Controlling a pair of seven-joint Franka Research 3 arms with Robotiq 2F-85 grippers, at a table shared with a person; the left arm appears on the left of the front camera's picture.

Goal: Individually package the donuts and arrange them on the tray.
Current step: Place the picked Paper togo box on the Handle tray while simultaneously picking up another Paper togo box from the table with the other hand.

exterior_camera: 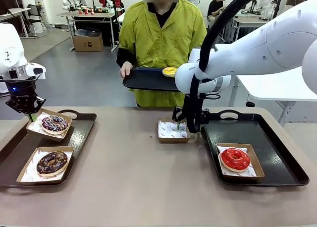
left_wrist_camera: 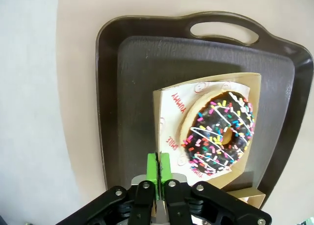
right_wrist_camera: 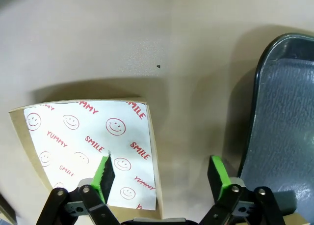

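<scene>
Left gripper (exterior_camera: 30, 116) is pressed together at the edge of the sprinkle donut (exterior_camera: 54, 123) box on the left tray (exterior_camera: 84, 123), at 9 o'clock. Chocolate donut (exterior_camera: 52, 162) sits boxed at 8 o'clock. Right gripper (right_wrist_camera: 162, 173) is spread over the empty box (exterior_camera: 172, 130) mid-desk (exterior_camera: 138, 187). Red donut (exterior_camera: 235, 158) is boxed on the right tray (exterior_camera: 277, 147), at 4 o'clock. The person's hand (exterior_camera: 126, 69) holds a tray (exterior_camera: 146, 79) with the yellow donut (exterior_camera: 170, 71), at 12 o'clock.

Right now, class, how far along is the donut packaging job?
Done: the red donut and the chocolate donut sit boxed on trays. In hand: the left gripper grips the sprinkled donut's box. Left: the yellow donut, on the person's tray, needs the empty box beneath the open right gripper.
</scene>
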